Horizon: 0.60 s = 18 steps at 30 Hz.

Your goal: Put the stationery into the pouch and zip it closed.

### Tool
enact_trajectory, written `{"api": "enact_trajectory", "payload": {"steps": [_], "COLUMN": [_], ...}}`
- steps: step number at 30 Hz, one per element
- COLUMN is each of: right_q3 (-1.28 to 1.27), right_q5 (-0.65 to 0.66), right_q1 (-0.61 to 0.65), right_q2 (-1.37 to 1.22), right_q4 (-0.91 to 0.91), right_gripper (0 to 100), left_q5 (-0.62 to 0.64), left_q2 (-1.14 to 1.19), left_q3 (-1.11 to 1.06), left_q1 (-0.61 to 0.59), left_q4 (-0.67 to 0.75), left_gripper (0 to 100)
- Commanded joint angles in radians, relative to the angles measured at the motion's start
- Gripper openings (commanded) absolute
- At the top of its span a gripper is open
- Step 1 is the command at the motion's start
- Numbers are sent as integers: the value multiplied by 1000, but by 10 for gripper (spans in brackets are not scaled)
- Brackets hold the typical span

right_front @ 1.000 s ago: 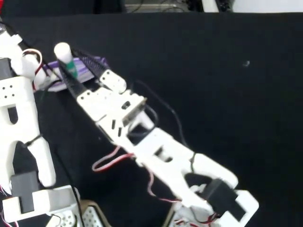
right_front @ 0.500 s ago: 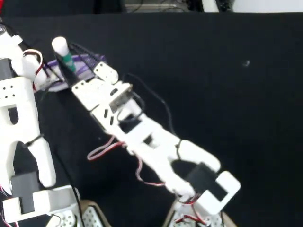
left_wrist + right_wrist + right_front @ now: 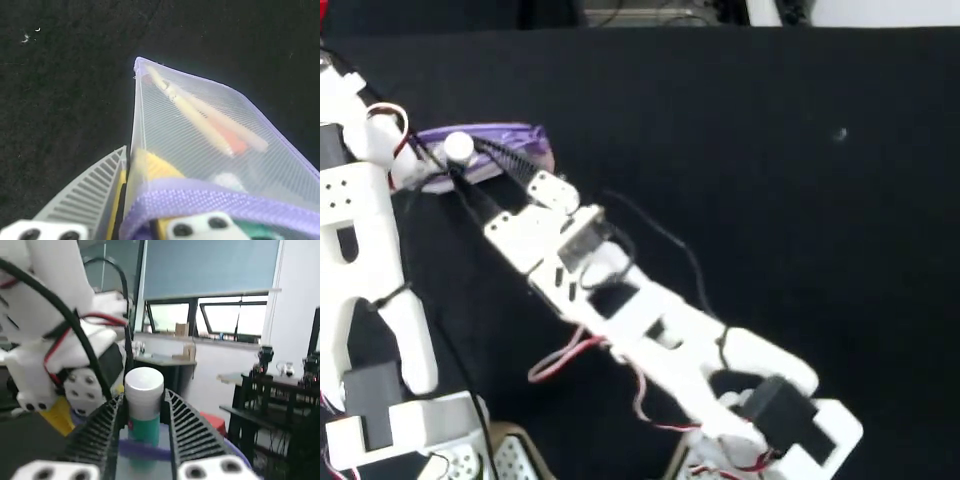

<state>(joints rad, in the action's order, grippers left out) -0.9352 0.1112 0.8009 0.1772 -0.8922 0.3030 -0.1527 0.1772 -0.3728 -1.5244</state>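
Observation:
A translucent pouch [image 3: 510, 135] with a purple zip band lies at the table's far left. My left gripper [image 3: 131, 170] is shut on the pouch's [image 3: 200, 145] open edge and holds it up. Inside lie pens [image 3: 200, 120] in pale yellow and orange. My right gripper [image 3: 470, 162] is shut on a glue stick [image 3: 458, 148] with a white cap and green body, at the pouch mouth. In the right wrist view the glue stick [image 3: 144, 385] stands upright between the ribbed black fingers [image 3: 100, 430], its lower end behind the purple edge [image 3: 145, 451]. Its lower end shows through the pouch wall.
The left arm [image 3: 360, 210] stands along the left edge of the black table [image 3: 800, 200]. The right arm [image 3: 650, 330] stretches diagonally from the front middle towards the pouch, with loose red and black wires [image 3: 560, 360] beside it.
The right gripper lowered the glue stick. The cap now sits lower, at the pouch mouth, and the green body is hidden.

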Motion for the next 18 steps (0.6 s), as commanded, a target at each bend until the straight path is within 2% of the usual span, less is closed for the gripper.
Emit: {"api": "enact_trajectory", "payload": {"steps": [1, 5, 15, 18], "right_q3": [85, 111, 137, 137], "right_q5": [-2, -2, 5, 5], "right_q1": [9, 5, -20, -43], "right_q2": [54, 59, 62, 105], "right_q4": [123, 180, 187, 269], "right_gripper": [90, 187, 188, 188], "left_q5": [0, 0, 0, 0], "left_q2": [5, 5, 5, 5], "left_q3": [-8, -8, -8, -8], "left_q1": [-39, -44, -44, -44], "left_q4": [20, 21, 21, 21], "left_gripper": [30, 30, 30, 30]}}
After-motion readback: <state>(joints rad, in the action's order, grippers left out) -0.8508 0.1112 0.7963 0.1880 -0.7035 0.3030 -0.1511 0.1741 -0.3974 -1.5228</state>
